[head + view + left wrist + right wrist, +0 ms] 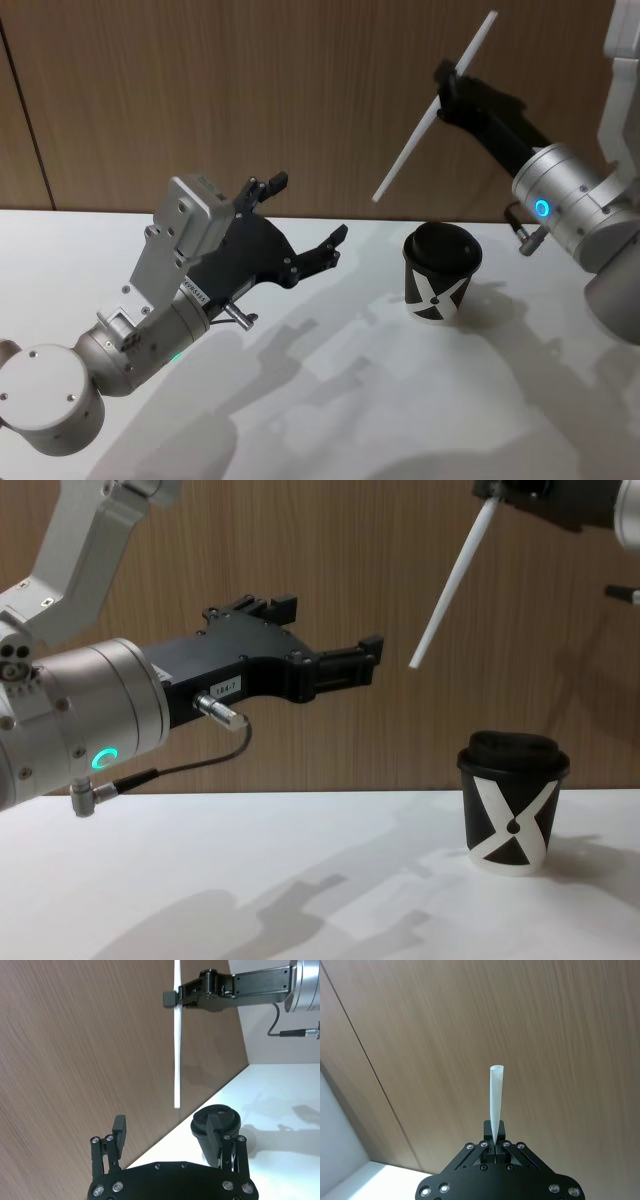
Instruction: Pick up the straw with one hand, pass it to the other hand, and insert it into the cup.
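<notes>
The right tool (447, 78) was clamped on the white straw (417, 135) above its middle. The straw hung slanted in the air, its lower end up and left of the lidded black cup (441, 275) and apparently clear of it. The left tool (308, 210) hovered with fingers spread over the white desk (350, 400), left of the cup.

I log: flat white tabletop (380, 420), matte, carrying soft grey shadows. Behind the tabletop, brown wood-grain wall panelling (200, 90); one dark vertical seam (25, 110) above the tabletop's left end.
</notes>
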### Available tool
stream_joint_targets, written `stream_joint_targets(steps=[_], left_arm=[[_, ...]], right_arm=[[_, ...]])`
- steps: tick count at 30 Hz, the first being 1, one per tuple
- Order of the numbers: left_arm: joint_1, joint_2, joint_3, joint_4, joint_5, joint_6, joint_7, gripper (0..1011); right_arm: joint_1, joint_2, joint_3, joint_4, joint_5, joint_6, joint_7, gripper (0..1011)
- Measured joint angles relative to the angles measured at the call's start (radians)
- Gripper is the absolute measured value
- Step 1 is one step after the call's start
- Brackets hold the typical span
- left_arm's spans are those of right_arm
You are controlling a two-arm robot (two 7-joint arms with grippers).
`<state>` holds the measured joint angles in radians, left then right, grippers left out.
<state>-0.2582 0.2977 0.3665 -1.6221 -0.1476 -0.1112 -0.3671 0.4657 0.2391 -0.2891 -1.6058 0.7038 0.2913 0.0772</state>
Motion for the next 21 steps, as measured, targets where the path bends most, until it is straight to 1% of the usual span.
stream_joint_targets(steps=[1, 3, 4, 6, 7, 10, 12, 14, 15, 21], left_arm=[[0.000, 0.000, 0.000, 0.000, 0.000, 0.000, 0.000, 1001], [0.000, 0.000, 0.000, 0.000, 0.000, 0.000, 0.000, 1002], [0.000, 0.000, 0.000, 0.000, 0.000, 0.000, 0.000, 1001], [0.000, 0.000, 0.000, 0.000, 0.000, 0.000, 0.000, 1002], [0.000, 0.000, 0.000, 0.000, 0.000, 0.000, 0.000, 1001], [0.000, 0.000, 0.000, 0.000, 0.000, 0.000, 0.000, 1001], [0.000, 0.000, 0.000, 0.000, 0.000, 0.000, 0.000, 1001], [0.000, 0.000, 0.000, 0.000, 0.000, 0.000, 0.000, 1000], [0.000, 0.000, 0.000, 0.000, 0.000, 0.000, 0.000, 1001], [0.000, 0.000, 0.000, 0.000, 0.000, 0.000, 0.000, 1001]], right_arm=[[0.002, 0.014, -0.005, 0.002, -0.020, -0.022, 0.012, 5], [0.004, 0.025, -0.010, 0.003, -0.038, -0.039, 0.022, 5], [0.006, 0.039, -0.014, 0.005, -0.057, -0.057, 0.031, 5], [0.008, 0.051, -0.018, 0.006, -0.076, -0.077, 0.042, 5], [0.010, 0.062, -0.022, 0.008, -0.093, -0.095, 0.052, 5], [0.012, 0.082, -0.026, 0.010, -0.120, -0.121, 0.067, 5], [0.013, 0.107, -0.030, 0.011, -0.153, -0.154, 0.088, 5], [0.013, 0.120, -0.031, 0.011, -0.166, -0.168, 0.099, 6], [0.013, 0.134, -0.031, 0.011, -0.178, -0.182, 0.110, 5], [0.009, 0.174, -0.030, 0.007, -0.208, -0.212, 0.145, 6]])
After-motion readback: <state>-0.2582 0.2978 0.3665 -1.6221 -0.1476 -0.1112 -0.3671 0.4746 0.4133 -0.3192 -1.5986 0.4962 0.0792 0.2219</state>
